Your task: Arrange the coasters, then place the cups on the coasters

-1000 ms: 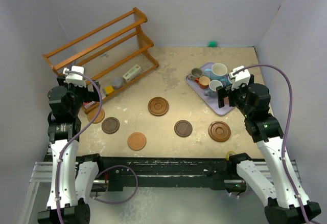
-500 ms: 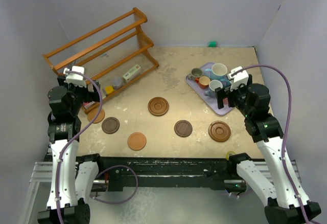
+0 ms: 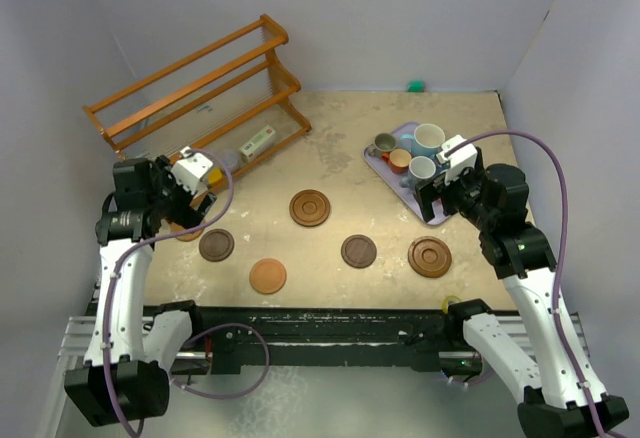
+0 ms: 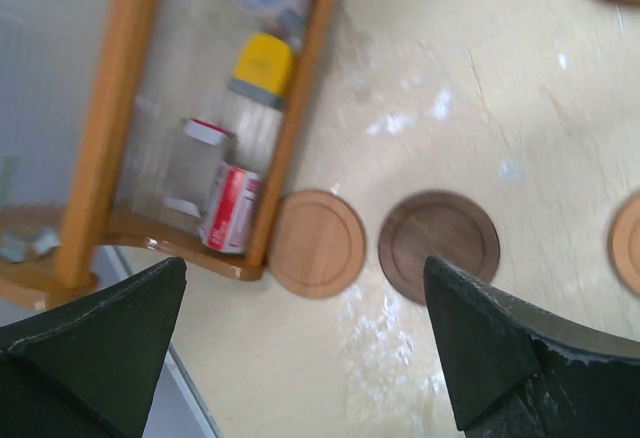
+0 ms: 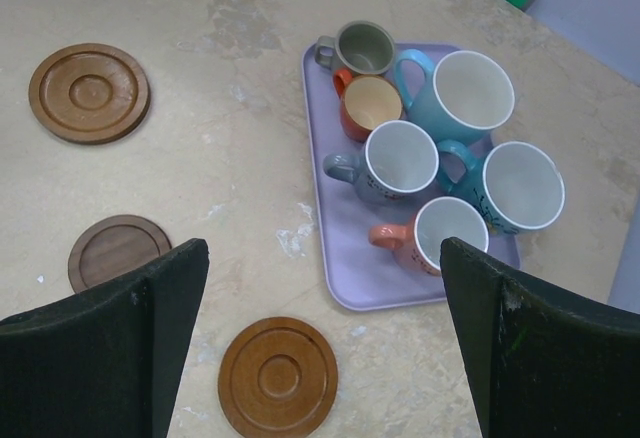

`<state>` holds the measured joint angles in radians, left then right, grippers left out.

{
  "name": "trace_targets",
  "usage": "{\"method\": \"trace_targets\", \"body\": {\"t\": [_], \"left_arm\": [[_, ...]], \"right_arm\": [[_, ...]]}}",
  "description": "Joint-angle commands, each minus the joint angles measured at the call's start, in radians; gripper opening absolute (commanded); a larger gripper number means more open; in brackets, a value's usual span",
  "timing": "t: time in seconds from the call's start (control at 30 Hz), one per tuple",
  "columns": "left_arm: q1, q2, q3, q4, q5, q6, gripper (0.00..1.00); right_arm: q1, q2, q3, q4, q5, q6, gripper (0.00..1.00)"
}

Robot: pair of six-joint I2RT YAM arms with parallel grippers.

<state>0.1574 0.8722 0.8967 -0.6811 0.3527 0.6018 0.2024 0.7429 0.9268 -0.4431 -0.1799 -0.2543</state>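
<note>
Six wooden coasters lie loose on the table: a tan coaster (image 3: 187, 228) (image 4: 317, 243), a dark one (image 3: 216, 245) (image 4: 438, 246), an orange-tan one (image 3: 268, 276), a grooved reddish one (image 3: 310, 208) (image 5: 90, 93), a dark one (image 3: 359, 251) (image 5: 118, 251) and a grooved brown one (image 3: 429, 256) (image 5: 278, 378). Six cups stand on the lavender tray (image 5: 345, 288): grey-olive (image 5: 365, 48), orange (image 5: 372, 103), light blue (image 5: 470, 91), grey-blue (image 5: 400, 161), blue (image 5: 520, 186), pink (image 5: 440, 233). My left gripper (image 3: 192, 210) (image 4: 305, 263) hangs open above the tan coaster. My right gripper (image 3: 432, 203) (image 5: 322, 248) hangs open over the tray's near-left corner.
A wooden rack (image 3: 200, 98) (image 4: 300, 108) stands at the back left, its foot touching the tan coaster; a red can (image 4: 232, 208) and a yellow-capped item (image 4: 262, 63) sit on its bottom shelf. A small green object (image 3: 415, 86) lies by the back wall. White walls enclose three sides.
My left arm has swung right and forward, bringing its gripper over the tan coaster by the rack's foot. My right gripper has shifted slightly left. Cups and coasters have not moved.
</note>
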Motion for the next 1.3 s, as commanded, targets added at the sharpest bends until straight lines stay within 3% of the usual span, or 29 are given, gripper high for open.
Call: {"method": "trace_targets", "body": {"t": [0.0,0.37,0.67,1.27], "left_arm": [[0.010,0.066,0.010,-0.175,0.055,0.234,0.99],[0.010,0.276,-0.019,-0.280,0.034,0.579,0.88],[0.022,0.488,-0.017,-0.266,-0.037,0.792,0.65],[0.028,0.730,-0.016,-0.092,-0.088,0.858,0.45]], "right_arm": [[-0.001,-0.015,-0.002,0.021,-0.039,-0.017,1.00],[0.000,-0.011,-0.015,0.003,-0.064,-0.029,1.00],[0.000,-0.008,-0.024,-0.017,-0.087,-0.044,1.00],[0.000,0.016,-0.028,-0.023,-0.079,-0.057,1.00]]}}
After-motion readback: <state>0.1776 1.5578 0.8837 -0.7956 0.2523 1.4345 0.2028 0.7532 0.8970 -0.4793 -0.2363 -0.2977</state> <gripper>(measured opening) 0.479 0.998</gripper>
